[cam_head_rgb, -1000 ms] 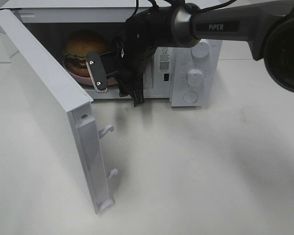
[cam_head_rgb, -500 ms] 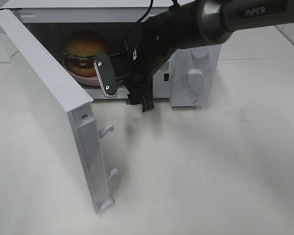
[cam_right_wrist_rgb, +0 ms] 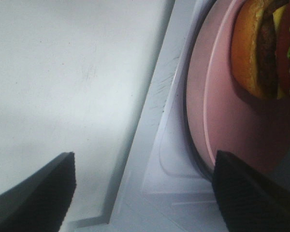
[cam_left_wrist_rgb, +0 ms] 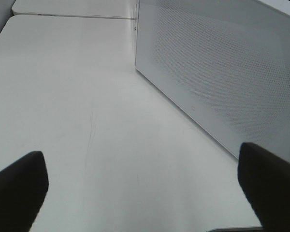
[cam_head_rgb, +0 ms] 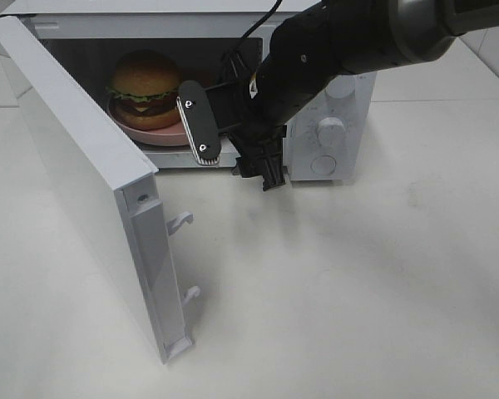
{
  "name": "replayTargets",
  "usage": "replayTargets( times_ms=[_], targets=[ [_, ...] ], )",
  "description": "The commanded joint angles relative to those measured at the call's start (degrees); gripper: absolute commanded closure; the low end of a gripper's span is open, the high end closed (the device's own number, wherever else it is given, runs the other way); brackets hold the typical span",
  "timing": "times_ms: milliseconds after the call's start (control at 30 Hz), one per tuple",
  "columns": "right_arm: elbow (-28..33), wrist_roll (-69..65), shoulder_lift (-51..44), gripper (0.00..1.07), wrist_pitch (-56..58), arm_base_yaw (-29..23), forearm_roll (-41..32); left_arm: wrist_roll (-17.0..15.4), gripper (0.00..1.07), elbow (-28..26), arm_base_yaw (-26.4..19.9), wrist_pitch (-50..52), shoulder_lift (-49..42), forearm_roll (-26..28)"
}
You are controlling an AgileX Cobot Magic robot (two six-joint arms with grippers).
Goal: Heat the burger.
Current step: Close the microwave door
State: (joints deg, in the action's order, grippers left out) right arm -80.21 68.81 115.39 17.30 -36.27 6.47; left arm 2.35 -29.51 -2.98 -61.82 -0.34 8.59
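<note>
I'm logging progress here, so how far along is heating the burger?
Done: the burger sits on the pink plate inside the microwave. In hand: the right pincer hangs open and empty at the oven's mouth, near the plate's edge. Left: the door stands wide open and likely needs shutting, then a dial on the panel probably needs turning.

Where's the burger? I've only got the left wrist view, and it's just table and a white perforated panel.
Observer: The burger sits on a pink plate inside the microwave.
Operator: Is the door shut?
Observer: No, the door stands wide open.
Operator: And the right tool?
Observer: The right tool is open and empty, at the microwave's opening.
</note>
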Motion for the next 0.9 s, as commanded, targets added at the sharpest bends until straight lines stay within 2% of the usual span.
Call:
replayTargets(
  times_ms=[33,467,900],
  targets=[
    [1.4,-1.4,-1.9,0.31,-0.6,0.2,1.3,-0.1,0.07,0.1,0.1,0.5,-0.9,0.0],
    [12.0,-2.9,-11.8,0.31,-1.4,0.2,2.0,-0.1,0.07,0.1,0.1,0.5,-0.9,0.0],
    [25.2,-9.2,-23.8,0.31,-1.4,0.2,1.5,-0.1,0.07,0.1,0.1,0.5,-0.9,0.0]
  ],
)
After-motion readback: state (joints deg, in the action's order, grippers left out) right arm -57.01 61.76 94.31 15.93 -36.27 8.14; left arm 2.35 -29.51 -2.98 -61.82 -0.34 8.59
